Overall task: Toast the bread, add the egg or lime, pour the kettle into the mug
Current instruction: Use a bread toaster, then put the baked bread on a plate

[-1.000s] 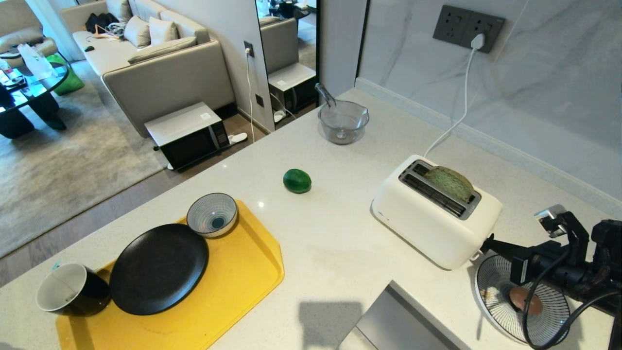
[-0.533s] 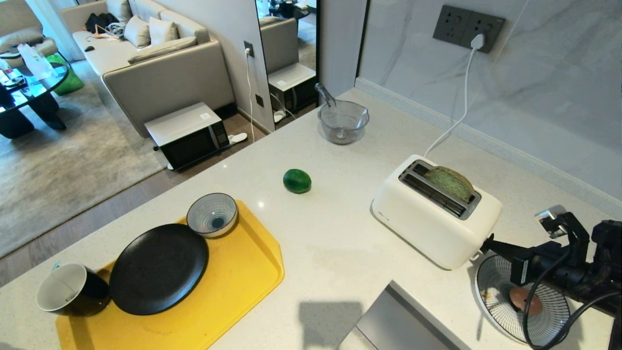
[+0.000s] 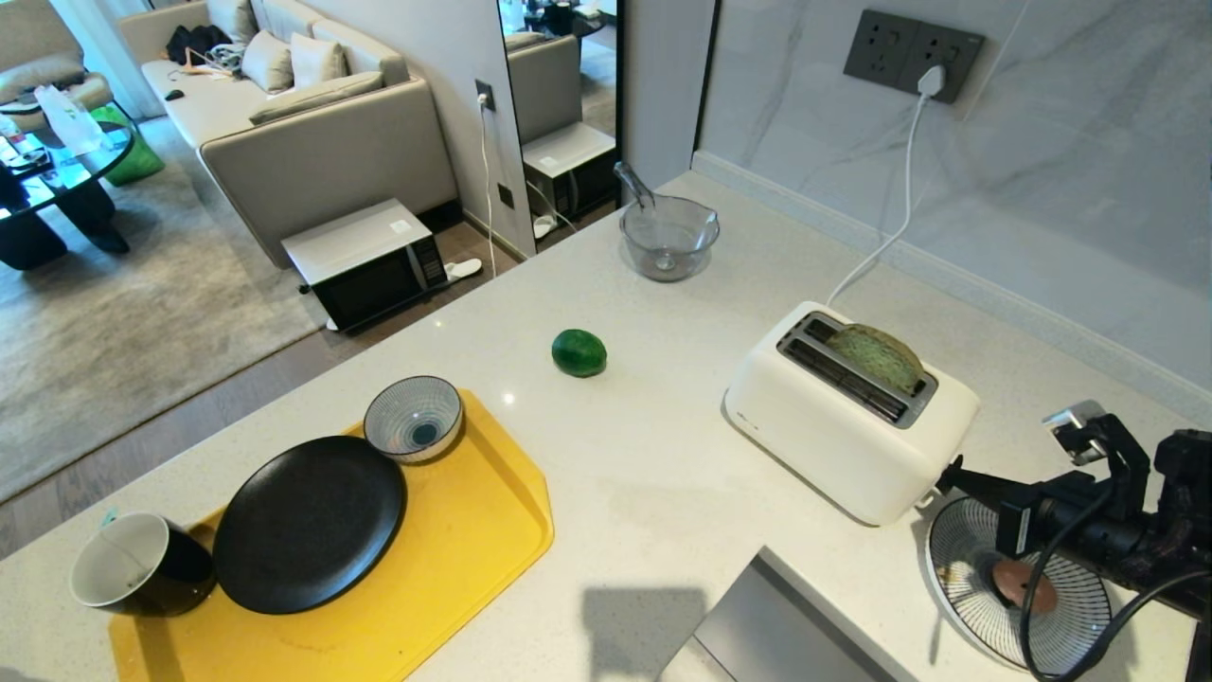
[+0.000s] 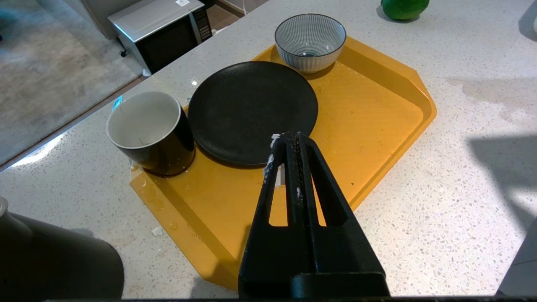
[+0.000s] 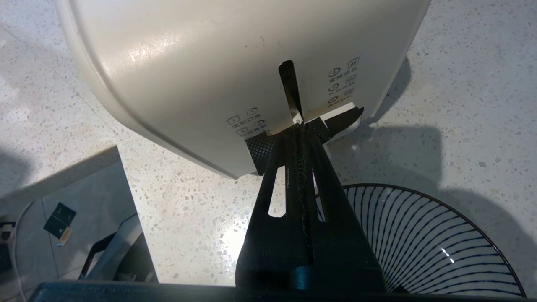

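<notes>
Right claw point(image 5: 298, 128) clenched, empty, tips pressed against the end face of the toaster point(image 3: 847, 417) at the foot of the lever slot point(image 5: 289, 86). Bread point(image 3: 885, 357) standing in the rear slot, up and beyond the claw, top still proud of the opening.

Step in hand, as judged: working the toaster lever. Lever itself showing on both sides of the claw tips, down at the foot of its slot. Best done by keeping the tips square on the lever tab, pushing straight down along the slot, no sideways load that would skid the light toaster across the tabletop point(image 3: 663, 493). Worth watching the striped plate point(image 3: 1018, 587) directly beneath the claw, egg point(image 3: 1023, 584) on it: wrist should not dip into either.

Left claw point(image 4: 289, 140) clenched, empty, parked above the yellow tray point(image 4: 377, 109); black plate point(image 4: 251, 109) just past its tips, mug point(image 4: 147, 130) off to one side of it, kettle point(image 4: 50, 260) close behind it at the frame corner.

Count: one bread slice, one egg, one lime point(image 3: 579, 352) (well off from the right claw, past the toaster), one mug, one kettle, one toaster, one tray, one black plate, one striped plate, one striped bowl point(image 3: 414, 418), one glass bowl point(image 3: 668, 237).
</notes>
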